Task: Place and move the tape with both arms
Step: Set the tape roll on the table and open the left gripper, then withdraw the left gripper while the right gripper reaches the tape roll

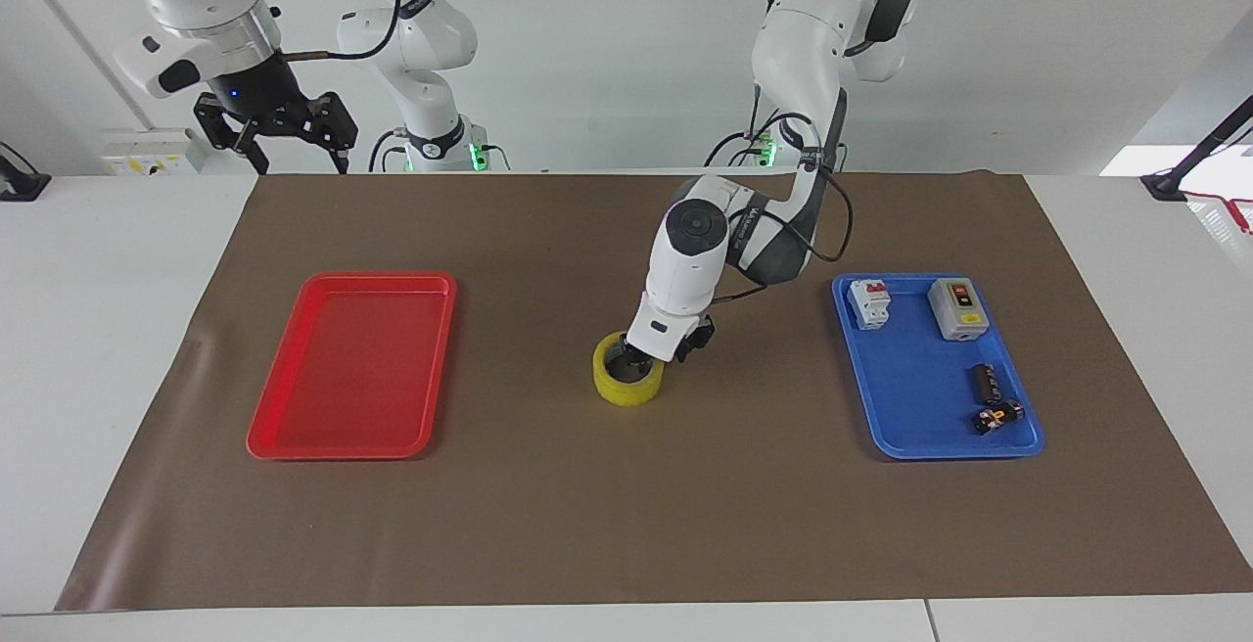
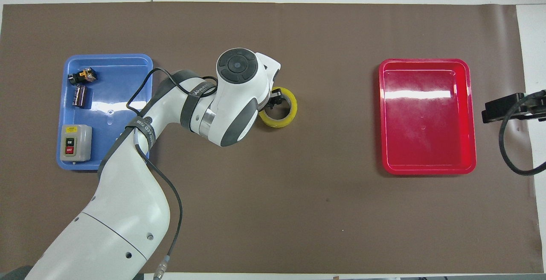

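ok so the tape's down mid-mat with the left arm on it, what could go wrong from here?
1. The left gripper sits at the rim of the tape, one tip in the hole. Lifting off at an angle could drag or tip the roll.
2. The right gripper waits over the table edge, past the red tray. It may have a long reach to the roll.

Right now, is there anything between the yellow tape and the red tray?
No. In both views only bare brown mat lies between the tape and the red tray.
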`<action>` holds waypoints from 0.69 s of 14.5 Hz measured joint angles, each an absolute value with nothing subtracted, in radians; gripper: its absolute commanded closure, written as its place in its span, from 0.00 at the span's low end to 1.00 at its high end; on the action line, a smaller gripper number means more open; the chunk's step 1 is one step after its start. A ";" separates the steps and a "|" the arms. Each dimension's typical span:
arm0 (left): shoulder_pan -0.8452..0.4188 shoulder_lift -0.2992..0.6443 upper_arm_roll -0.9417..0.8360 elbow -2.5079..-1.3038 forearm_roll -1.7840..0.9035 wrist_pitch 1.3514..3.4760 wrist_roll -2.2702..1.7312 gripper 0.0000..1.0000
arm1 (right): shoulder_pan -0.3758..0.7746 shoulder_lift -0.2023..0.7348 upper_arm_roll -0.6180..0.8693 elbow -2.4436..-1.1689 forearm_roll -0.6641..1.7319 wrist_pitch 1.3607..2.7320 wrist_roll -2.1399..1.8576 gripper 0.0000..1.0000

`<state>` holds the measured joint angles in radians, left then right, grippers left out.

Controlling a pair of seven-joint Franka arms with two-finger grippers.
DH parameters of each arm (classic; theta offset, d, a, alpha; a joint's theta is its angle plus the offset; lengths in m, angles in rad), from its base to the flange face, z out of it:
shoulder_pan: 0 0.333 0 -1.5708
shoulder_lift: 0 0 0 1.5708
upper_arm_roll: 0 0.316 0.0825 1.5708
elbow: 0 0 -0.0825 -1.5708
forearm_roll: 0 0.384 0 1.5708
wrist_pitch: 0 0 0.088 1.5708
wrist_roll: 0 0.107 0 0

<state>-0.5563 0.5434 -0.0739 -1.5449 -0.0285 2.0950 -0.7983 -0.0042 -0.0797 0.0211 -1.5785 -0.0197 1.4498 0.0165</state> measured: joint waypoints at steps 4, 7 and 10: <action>-0.478 0.424 -0.039 -1.516 -0.026 1.951 -0.783 0.00 | -0.004 -0.080 0.021 -1.581 -0.020 1.450 0.016 0.00; -0.318 0.302 -0.032 -1.514 -0.024 1.817 -0.637 0.00 | 0.003 -0.087 0.022 -1.614 -0.017 1.498 0.016 0.00; -0.172 0.205 -0.030 -1.514 -0.024 1.669 -0.399 0.00 | 0.090 -0.093 0.025 -1.665 -0.017 1.558 0.068 0.00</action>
<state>-0.1717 0.2054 -0.0300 -1.5144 -0.0243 1.6689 -0.3990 0.0902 -0.0928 0.0246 -1.6650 -0.0171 1.5584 0.0685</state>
